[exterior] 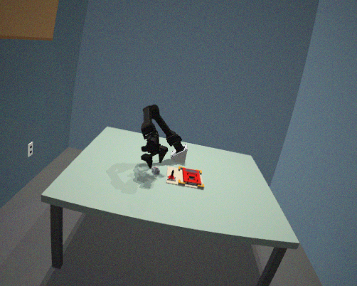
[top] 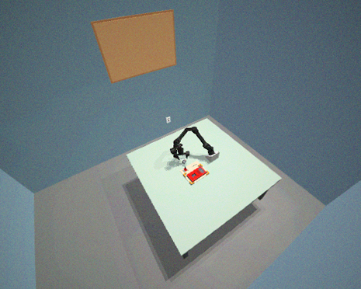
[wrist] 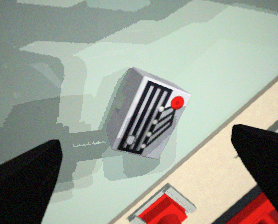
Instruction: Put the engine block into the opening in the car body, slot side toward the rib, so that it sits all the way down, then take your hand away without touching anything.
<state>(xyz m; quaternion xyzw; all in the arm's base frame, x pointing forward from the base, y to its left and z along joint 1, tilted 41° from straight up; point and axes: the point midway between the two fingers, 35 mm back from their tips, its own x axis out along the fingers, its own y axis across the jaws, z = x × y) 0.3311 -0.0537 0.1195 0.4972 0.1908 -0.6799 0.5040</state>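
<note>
The engine block [top: 184,162] [exterior: 155,171] [wrist: 142,122] is a small grey block on the table beside the cream board. In the wrist view it shows a striped face with a red dot. My gripper [top: 182,158] [exterior: 155,164] [wrist: 147,140] is open and empty above the block, its fingers spread on either side of it in the wrist view. The red car body [top: 198,174] [exterior: 185,176] [wrist: 254,212] lies on the board, with a dark opening [exterior: 192,177] in it. The rib cannot be made out.
The cream board [exterior: 177,171] [wrist: 200,165] has yellow-orange corner pieces around the car body. A small red upright piece [top: 185,169] [exterior: 171,176] [wrist: 165,211] stands on its near-block end. The arm's base [top: 212,157] [exterior: 180,156] is behind the board.
</note>
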